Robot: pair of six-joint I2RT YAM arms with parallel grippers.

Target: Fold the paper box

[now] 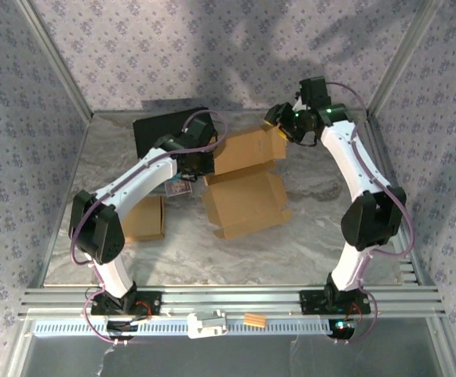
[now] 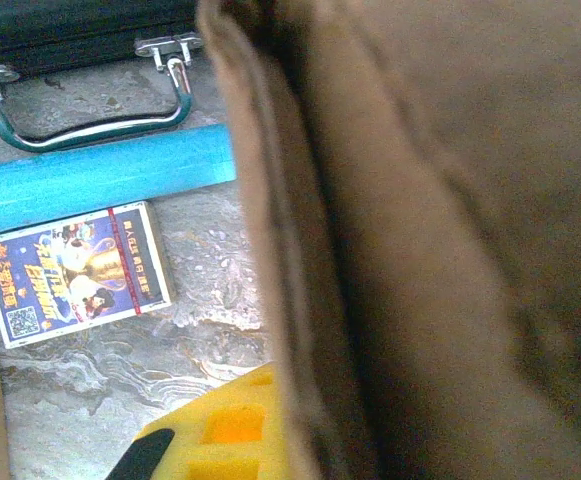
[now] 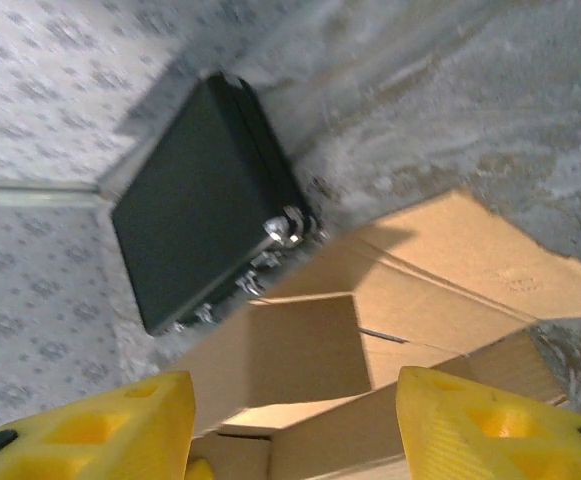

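Marble-patterned tabletop (image 1: 314, 236) lies under both my arms. Far left, near my left arm's elbow, a closed cardboard box (image 1: 145, 220) rests on it. Behind that, against the back wall, sits a black case (image 1: 158, 129). From my left wrist I see its metal handle (image 2: 90, 125), a blue tube (image 2: 100, 180) just in front of it, and a colourful card pack (image 2: 75, 270) lying flat on the near side of the tube. My left claw (image 1: 202, 166) is pressed together on the left wall of the paper box (image 1: 243, 188): one yellow pad (image 2: 225, 435) sits against the cardboard, and the other is hidden behind it. The paper box lies open in the middle of the table, its brown panels spread between my two arms. To the right, my right claw (image 1: 279, 127) hangs over the box's far right corner. Its yellow pads (image 3: 100, 425) are spread apart and hold nothing, with the cardboard flaps and the black case visible between them.
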